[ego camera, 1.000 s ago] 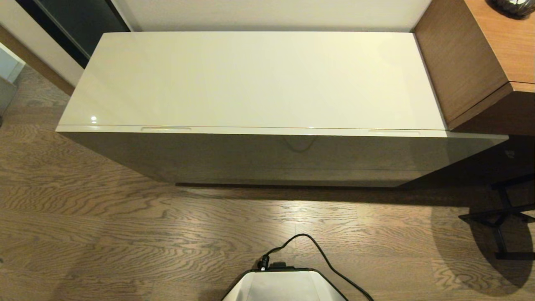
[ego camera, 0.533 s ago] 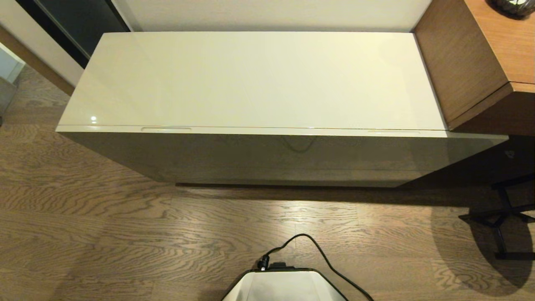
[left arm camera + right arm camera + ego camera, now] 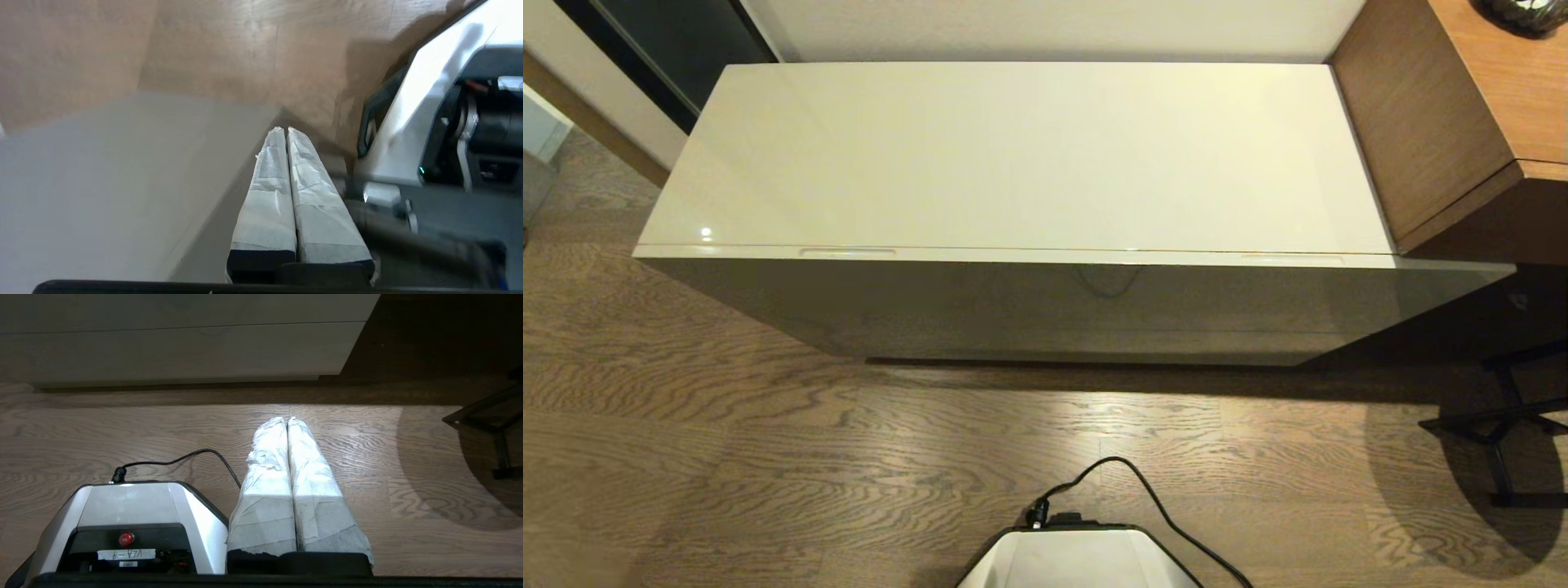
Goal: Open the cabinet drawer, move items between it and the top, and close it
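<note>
The top [image 3: 1029, 155] of the low cabinet is a glossy cream slab with nothing lying on it. Below its front edge the cabinet drawer [image 3: 1045, 310] is pushed in flush, its two oval recesses [image 3: 848, 251] along the rim. The items are out of view. Neither arm reaches into the head view. My left gripper [image 3: 284, 130] is shut with nothing in it; its taped fingers hang beside a pale grey flat surface [image 3: 102, 183] and close to my own base [image 3: 408, 122]. My right gripper [image 3: 287, 419] is shut and empty above the wooden floor, parked beside the base [image 3: 135, 506].
A brown wooden desk [image 3: 1462, 106] butts against the cabinet's right end. Black stand legs [image 3: 1503, 425] sit on the floor at the right. A black cable [image 3: 1143, 490] runs from my base [image 3: 1078, 559] across the wood floor in front of the cabinet.
</note>
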You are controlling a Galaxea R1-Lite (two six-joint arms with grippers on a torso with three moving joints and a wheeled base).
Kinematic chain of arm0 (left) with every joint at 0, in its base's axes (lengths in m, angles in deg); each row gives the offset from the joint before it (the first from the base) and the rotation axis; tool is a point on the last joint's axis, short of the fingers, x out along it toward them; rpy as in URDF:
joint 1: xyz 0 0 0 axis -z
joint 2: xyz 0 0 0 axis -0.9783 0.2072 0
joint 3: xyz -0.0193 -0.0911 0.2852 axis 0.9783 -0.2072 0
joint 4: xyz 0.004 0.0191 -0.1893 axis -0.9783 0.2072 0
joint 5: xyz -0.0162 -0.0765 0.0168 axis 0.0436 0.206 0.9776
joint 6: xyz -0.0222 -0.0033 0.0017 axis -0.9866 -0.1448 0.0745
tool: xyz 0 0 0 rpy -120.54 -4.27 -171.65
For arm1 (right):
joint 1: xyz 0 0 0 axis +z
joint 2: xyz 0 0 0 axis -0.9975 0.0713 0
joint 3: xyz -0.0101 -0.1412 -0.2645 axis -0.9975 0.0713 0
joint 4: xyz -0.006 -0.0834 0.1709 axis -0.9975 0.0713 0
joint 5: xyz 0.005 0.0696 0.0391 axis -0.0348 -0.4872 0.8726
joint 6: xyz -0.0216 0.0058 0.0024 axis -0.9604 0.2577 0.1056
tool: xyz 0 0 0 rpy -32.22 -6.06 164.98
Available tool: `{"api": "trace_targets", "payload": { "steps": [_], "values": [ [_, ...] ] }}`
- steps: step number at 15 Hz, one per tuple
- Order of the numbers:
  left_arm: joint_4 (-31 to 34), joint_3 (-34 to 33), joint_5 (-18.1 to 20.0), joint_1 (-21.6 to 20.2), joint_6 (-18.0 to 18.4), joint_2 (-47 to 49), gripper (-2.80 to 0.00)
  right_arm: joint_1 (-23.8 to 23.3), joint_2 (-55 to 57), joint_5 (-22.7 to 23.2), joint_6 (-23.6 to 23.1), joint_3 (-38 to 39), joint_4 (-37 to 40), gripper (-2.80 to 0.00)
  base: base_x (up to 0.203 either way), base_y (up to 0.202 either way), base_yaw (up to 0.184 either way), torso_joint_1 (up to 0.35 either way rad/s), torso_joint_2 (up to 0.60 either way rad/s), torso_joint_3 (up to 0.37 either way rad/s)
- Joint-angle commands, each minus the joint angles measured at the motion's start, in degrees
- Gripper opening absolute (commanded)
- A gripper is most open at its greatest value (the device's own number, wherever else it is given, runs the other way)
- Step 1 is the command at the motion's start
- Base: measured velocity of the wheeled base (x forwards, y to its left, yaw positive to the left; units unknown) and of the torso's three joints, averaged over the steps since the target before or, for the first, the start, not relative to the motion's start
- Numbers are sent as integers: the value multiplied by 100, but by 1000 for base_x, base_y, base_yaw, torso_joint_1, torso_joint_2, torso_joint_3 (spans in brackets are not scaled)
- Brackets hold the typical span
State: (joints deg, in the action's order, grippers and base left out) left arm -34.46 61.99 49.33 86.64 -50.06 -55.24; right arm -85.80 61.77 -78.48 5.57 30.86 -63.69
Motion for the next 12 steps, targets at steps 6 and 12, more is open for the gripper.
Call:
{"api": "trace_targets", "payload": {
  "steps": [6,12],
  "values": [
    [868,824,624,-124,-191,-76,-280,-2,-81,0,1,9,-4,-280,0,0,0,0,0,0],
    [1290,987,1596,-1045,284,-153,-280,6,-81,0,1,9,-4,-280,0,0,0,0,0,0]
  ]
}}
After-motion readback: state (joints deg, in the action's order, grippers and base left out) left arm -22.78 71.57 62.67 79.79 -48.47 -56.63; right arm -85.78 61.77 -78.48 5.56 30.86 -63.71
